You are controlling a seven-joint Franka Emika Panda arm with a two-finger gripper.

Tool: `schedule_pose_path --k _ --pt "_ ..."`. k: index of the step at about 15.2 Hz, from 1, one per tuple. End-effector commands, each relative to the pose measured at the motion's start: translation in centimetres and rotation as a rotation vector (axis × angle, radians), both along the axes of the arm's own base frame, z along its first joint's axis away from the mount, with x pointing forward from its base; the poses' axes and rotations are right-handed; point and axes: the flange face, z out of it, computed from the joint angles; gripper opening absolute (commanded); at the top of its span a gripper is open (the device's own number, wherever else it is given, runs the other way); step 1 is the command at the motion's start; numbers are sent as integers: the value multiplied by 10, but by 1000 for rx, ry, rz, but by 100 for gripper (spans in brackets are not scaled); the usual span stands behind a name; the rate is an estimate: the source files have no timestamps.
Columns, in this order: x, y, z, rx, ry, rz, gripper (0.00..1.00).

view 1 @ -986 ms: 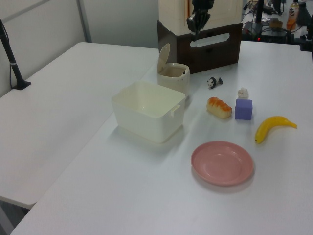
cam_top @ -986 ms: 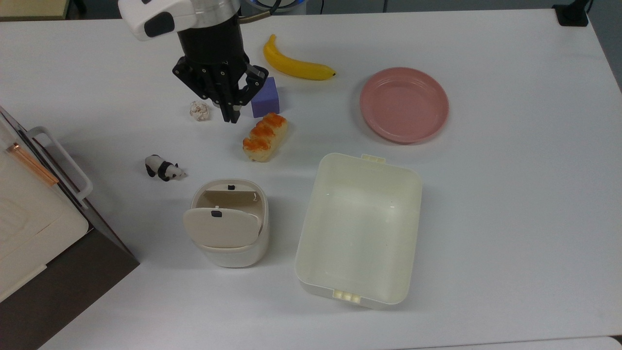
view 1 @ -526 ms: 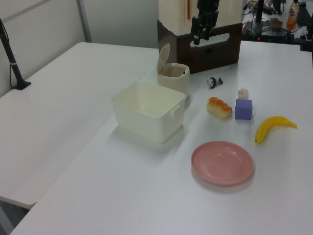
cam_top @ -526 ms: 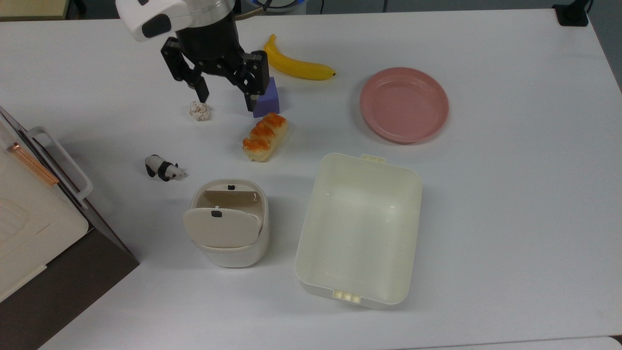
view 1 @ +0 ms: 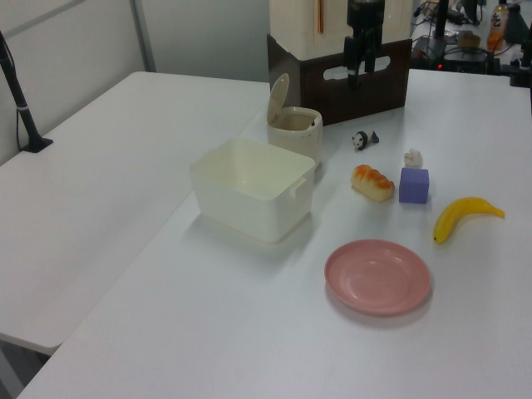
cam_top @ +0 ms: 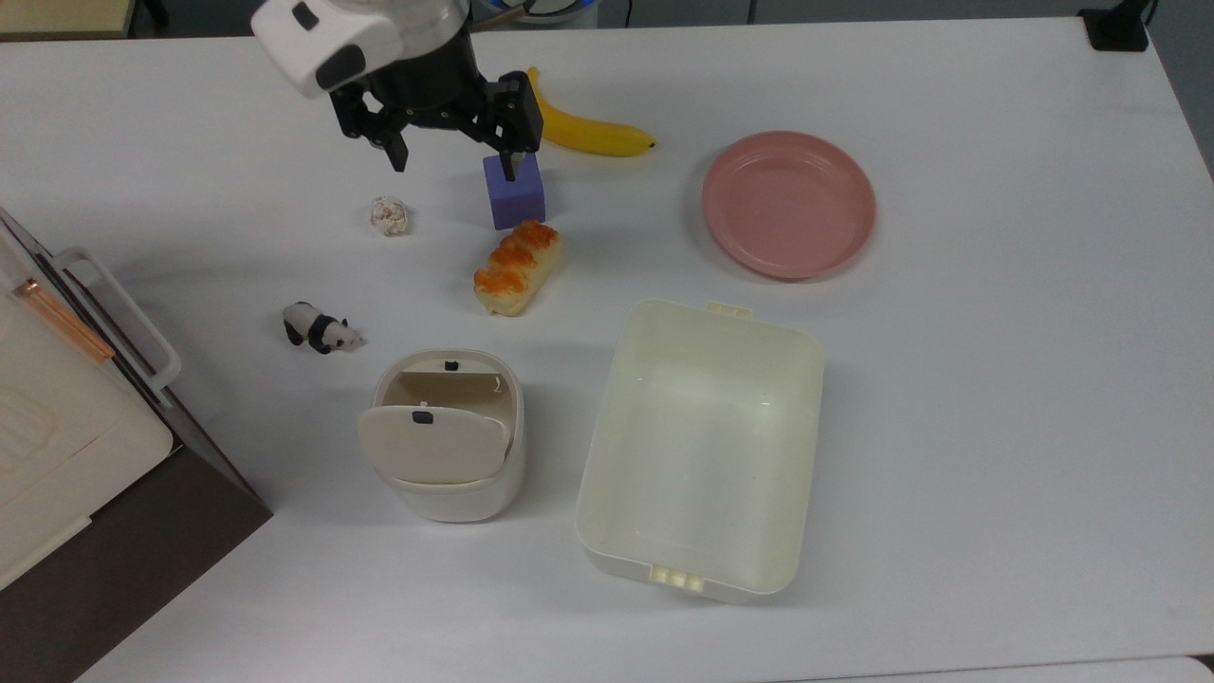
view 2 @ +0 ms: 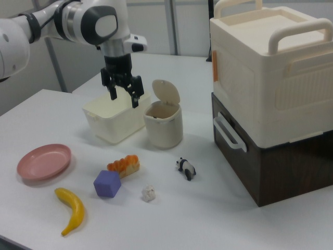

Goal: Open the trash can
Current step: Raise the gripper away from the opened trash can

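The trash can (cam_top: 453, 489) is a small cream bin standing in front of the panda toy in the top view. Its beige lid (cam_top: 432, 444) stands swung up on its hinge, so the inside shows. The lid (view 2: 166, 92) stands upright over the trash can (view 2: 163, 126) in the right view, and over the trash can (view 1: 293, 126) in the left view. My gripper (cam_top: 455, 159) hangs open and empty well above the table, over the spot between the paper ball and the purple cube, far from the bin. The gripper (view 2: 124, 97) is raised high in the right view.
A lidless cream tub (cam_top: 795, 379) stands beside the bin. A bread roll (cam_top: 517, 266), purple cube (cam_top: 514, 194), paper ball (cam_top: 390, 215), panda toy (cam_top: 319, 329), banana (cam_top: 588, 133) and pink plate (cam_top: 787, 204) lie around. A large cream box on a dark base (cam_top: 114, 512) fills the top view's left edge.
The gripper went from shut to open, and it drew back toward the top view's upper edge. The bin and its raised lid did not move.
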Motion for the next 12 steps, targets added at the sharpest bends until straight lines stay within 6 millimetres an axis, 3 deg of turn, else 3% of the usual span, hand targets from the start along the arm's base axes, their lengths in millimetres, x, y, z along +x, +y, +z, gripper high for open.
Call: schedule_pose_path --k 1,6,9,12 --pt "-22 -4 -34 -26 88 47 100" --pt "-33 -34 -106 -115 150 60 100" --pt "-30 -51 -124 -134 69 37 100" --pt "-25 -53 -132 -141 -33 -21 100"
